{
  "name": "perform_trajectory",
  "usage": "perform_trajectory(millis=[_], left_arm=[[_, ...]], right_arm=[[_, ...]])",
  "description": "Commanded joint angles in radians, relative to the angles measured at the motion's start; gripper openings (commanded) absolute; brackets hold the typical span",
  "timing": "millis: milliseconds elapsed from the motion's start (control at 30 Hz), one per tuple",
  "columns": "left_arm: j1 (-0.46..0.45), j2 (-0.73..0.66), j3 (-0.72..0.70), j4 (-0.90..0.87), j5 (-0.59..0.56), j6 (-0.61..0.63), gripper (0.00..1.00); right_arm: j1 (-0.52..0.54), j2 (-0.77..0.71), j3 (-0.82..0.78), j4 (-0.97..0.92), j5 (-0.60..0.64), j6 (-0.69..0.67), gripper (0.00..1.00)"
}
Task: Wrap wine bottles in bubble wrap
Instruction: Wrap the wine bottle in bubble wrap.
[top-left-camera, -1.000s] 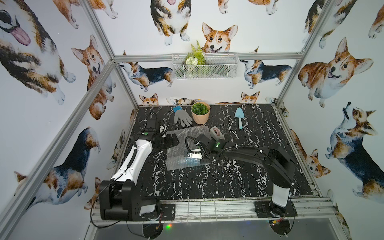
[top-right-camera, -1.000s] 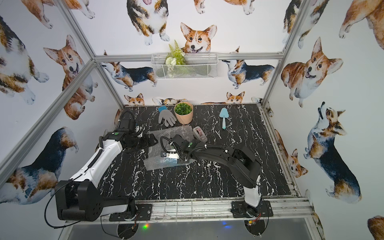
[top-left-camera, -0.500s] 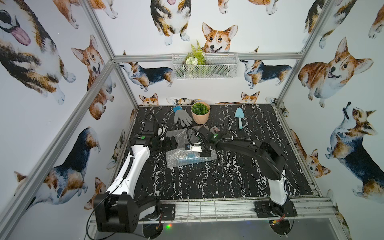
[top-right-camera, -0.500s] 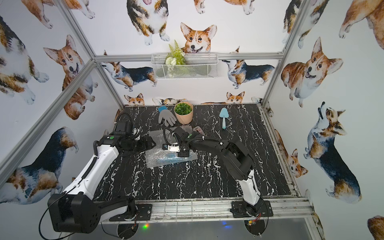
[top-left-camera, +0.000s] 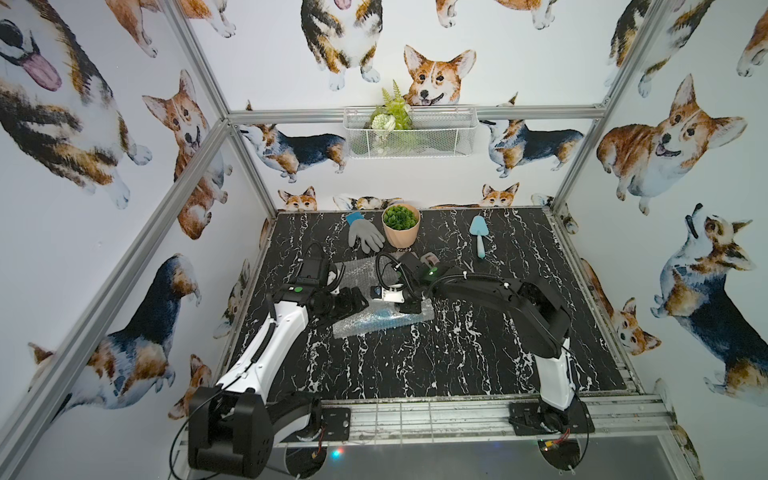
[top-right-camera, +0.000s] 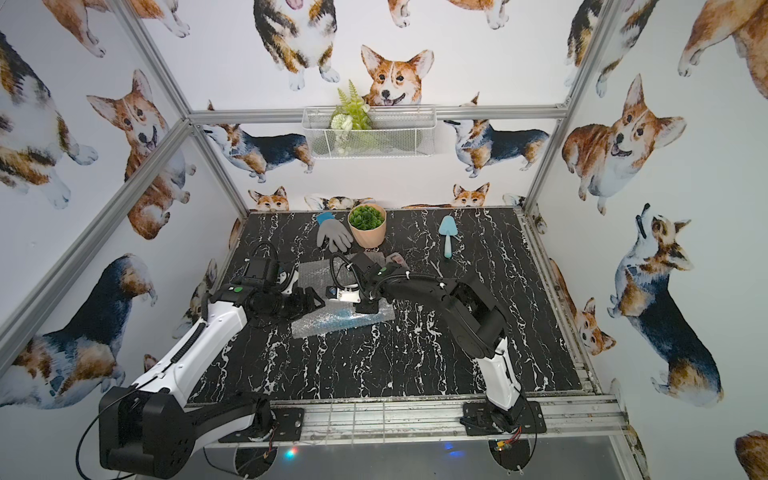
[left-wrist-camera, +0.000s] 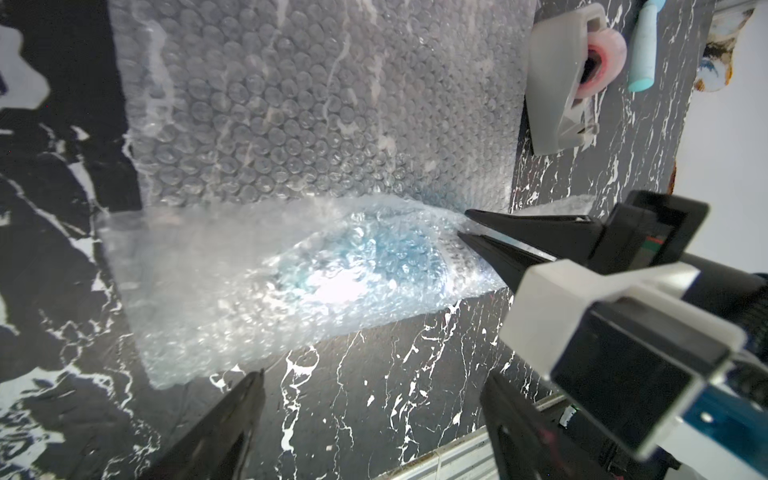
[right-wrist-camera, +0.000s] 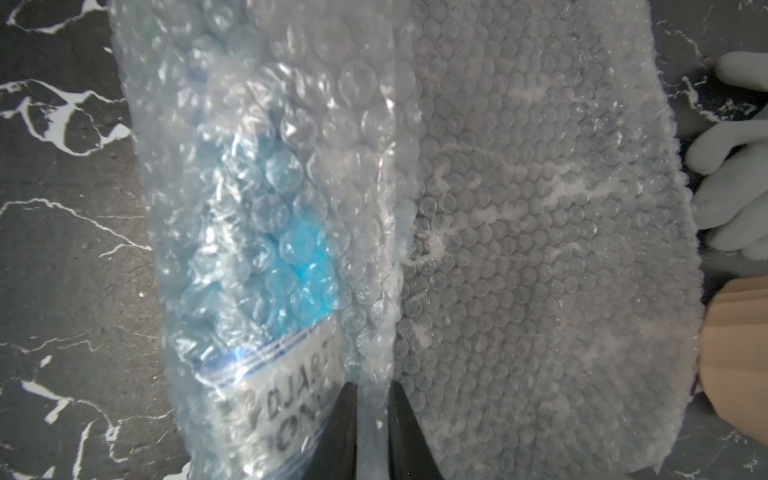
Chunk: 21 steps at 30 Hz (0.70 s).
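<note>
Wine bottle (right-wrist-camera: 297, 257), blue liquid and printed label, lies on the table (top-left-camera: 415, 365) under folded bubble wrap (right-wrist-camera: 540, 208); your right gripper (right-wrist-camera: 374, 386) narrowly pinches the fold's edge, and your left gripper (left-wrist-camera: 374, 374) gapes wide and empty beside it.

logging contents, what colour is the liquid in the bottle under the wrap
Bright blue; the bottle shows best in the right wrist view.

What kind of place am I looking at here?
Probably a robot test booth, not a real workshop: a metal frame holds corgi-print walls, a left arm and a right arm are mounted on a rail beside a marble-look table, with props like a plant pot.
</note>
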<state>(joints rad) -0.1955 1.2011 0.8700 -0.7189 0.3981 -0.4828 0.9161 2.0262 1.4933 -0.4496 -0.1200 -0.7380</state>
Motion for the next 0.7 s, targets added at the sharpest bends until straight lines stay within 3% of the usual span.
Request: perform_trajectory(millis=[0, 200, 367, 433, 533, 667], left_arm=[[-0.079, 0.038, -0.008, 0.037, -0.072, 0.009, 0.83], [-0.104, 0.038, -0.078, 0.091, -0.102, 0.056, 0.8], [-0.111, 0.089, -0.041, 0.057, -0.179, 0.188, 0.79], [-0.11, 0.086, -0.028, 0.048, -0.165, 0.299, 0.79], [-0.097, 0.033, -0.04, 0.152, -0.049, 0.469, 0.8], [-0.096, 0.049, 0.047, 0.029, 0.001, 0.77, 0.81]], right_arm=[[-0.006, 0.005, -0.008, -0.019, -0.061, -0.016, 0.18], [-0.025, -0.004, -0.042, 0.03, -0.099, -0.006, 0.18], [-0.035, -0.018, -0.074, 0.077, -0.132, 0.007, 0.18], [-0.04, -0.017, -0.079, 0.086, -0.14, 0.01, 0.18], [-0.043, -0.012, -0.077, 0.091, -0.154, 0.012, 0.18], [-0.052, -0.01, -0.074, 0.089, -0.171, 0.019, 0.18]])
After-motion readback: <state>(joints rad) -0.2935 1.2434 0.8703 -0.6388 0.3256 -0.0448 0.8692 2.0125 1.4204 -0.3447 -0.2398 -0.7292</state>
